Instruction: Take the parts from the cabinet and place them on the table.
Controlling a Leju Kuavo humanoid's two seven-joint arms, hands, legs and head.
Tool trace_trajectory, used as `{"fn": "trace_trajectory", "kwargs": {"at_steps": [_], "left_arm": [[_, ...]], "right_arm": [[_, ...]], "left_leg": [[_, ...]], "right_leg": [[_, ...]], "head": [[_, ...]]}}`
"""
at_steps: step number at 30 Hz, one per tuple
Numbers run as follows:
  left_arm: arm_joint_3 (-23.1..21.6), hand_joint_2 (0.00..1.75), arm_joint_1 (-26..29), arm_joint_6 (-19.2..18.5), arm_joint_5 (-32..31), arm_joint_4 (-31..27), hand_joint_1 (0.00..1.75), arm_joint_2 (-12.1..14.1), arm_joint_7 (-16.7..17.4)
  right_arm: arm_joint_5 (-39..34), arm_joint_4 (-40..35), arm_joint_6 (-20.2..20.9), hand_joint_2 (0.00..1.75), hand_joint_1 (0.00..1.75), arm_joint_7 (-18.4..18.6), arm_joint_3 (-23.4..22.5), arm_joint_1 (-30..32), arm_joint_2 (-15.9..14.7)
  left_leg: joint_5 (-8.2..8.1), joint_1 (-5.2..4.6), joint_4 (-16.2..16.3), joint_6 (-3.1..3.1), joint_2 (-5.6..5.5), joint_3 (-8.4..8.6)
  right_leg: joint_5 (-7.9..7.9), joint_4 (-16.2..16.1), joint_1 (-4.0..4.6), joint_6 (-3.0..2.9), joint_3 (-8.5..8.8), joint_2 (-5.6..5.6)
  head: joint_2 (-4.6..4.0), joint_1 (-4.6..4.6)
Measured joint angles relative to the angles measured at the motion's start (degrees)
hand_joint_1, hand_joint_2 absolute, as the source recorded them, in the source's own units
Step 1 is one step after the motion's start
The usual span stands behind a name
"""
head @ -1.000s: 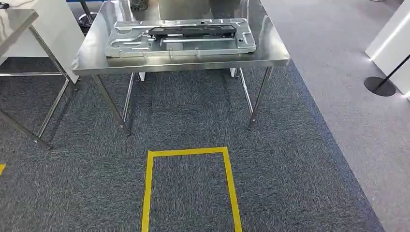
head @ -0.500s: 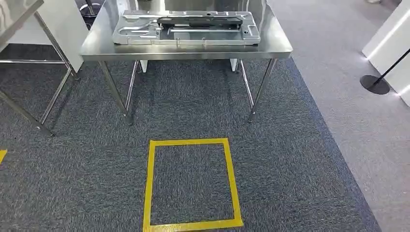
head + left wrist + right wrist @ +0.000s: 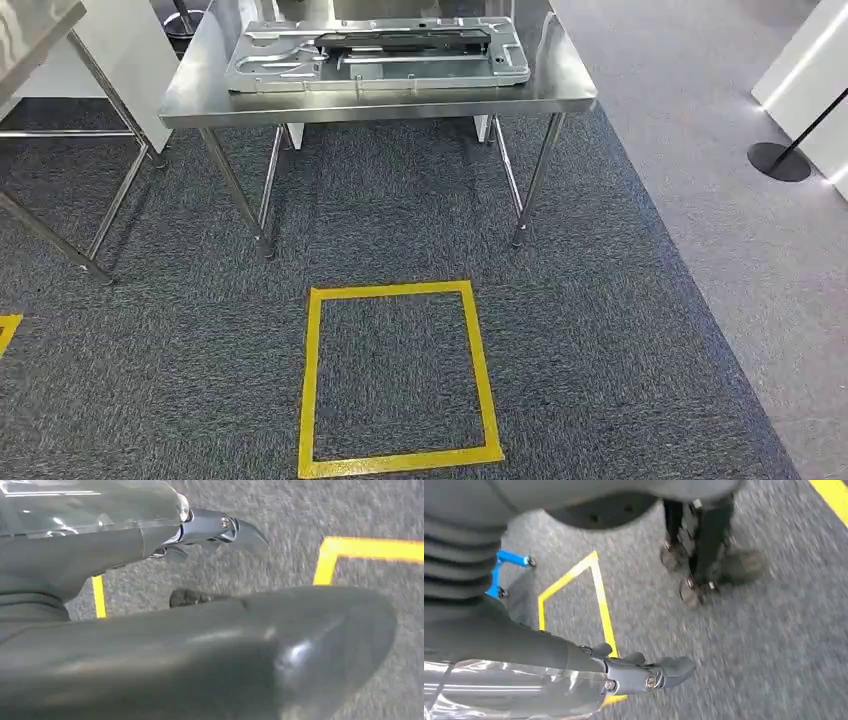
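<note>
Left hand (image 3: pixel 220 530) and right hand (image 3: pixel 649 675) hung over carpet, fingers straight, nothing held. Yellow floor square (image 3: pixel 397 375) seen ahead. Beyond, part (image 3: pixel 375 55) already laid on desk (image 3: pixel 570 95). Risk: desk leg struck if walking misjudged.

Steel table (image 3: pixel 560 95): one grey pressed-metal panel (image 3: pixel 290 65) laid flat on it, a black bar (image 3: pixel 400 40) across the panel.

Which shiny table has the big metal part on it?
The middle steel table: the grey metal part lies on it. The other table is off to the left.
</note>
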Motion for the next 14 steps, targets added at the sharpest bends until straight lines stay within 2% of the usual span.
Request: {"fn": "trace_trajectory", "kwargs": {"at_steps": [1,2,3,4,5,6,7,14], "left_arm": [[0.00,0.00,0.06,0.11,0.07,0.00,0.00,0.00,0.04],[0.02,0.00,-0.02,0.22,0.11,0.00,0.00,-0.02,0.11],[0.02,0.00,0.04,0.33,0.18,0.00,0.00,-0.02,0.20],[0.02,0.00,0.07,0.48,0.22,0.00,0.00,-0.02,0.35],[0.02,0.00,0.06,0.90,0.55,0.00,0.00,-0.02,0.74],[0.09,0.00,0.06,1.27,0.70,0.00,0.00,-0.02,1.22],[0.13,1.75,0.07,1.55,0.92,0.00,0.00,-0.02,1.64],[0.33,1.75,0.06,2.95,1.62,0.00,0.00,0.00,1.33]], "right_arm": [[0.04,0.00,-0.04,1.75,0.00,0.07,0.00,-0.02,-0.02],[0.11,0.00,-0.24,1.75,0.00,0.20,0.00,-0.02,-0.07],[0.15,0.00,-0.26,1.75,0.00,0.20,0.00,-0.04,-0.07],[0.15,0.00,-0.26,1.75,0.00,0.20,-0.02,-0.04,-0.07],[0.15,0.00,-0.26,0.00,0.00,0.09,-0.02,-0.03,-0.07],[0.15,0.00,-0.24,0.00,0.00,0.02,-0.02,-0.03,-0.07],[0.15,0.00,-0.13,0.00,0.00,-0.09,-0.02,-0.03,-0.07],[0.37,0.00,0.02,0.00,0.00,-0.87,-0.02,-0.06,-0.07]], "left_leg": [[-1.23,0.02,0.55,0.12,0.07,0.05],[-0.28,0.07,0.59,-0.21,0.04,0.05],[-0.35,0.07,0.55,-0.12,0.05,0.07],[-0.35,0.07,0.55,-0.32,0.03,0.07],[-0.09,0.07,0.55,-0.32,0.03,0.04],[-0.14,0.07,0.53,-0.33,0.03,0.05],[-0.13,0.08,0.53,-0.35,0.03,0.05],[-0.02,0.11,0.50,-0.52,0.03,0.02]], "right_leg": [[-0.04,0.01,0.13,-0.04,0.03,0.07],[-0.24,0.20,0.12,-0.11,0.08,0.05],[-0.20,0.30,0.14,-0.17,0.00,0.06],[-0.19,0.32,0.14,-0.18,-0.02,0.06],[-0.17,0.39,0.14,-0.23,-0.08,0.06],[-0.16,0.40,0.14,-0.24,-0.08,0.05],[-0.16,0.43,0.15,-0.26,-0.10,0.05],[-0.12,0.50,0.17,-0.31,-0.13,0.06]], "head": [[0.00,0.00],[0.00,-0.02],[0.00,-0.02],[0.00,0.00],[0.00,-0.02],[0.00,-0.02],[0.00,0.00],[0.00,-0.02]]}}
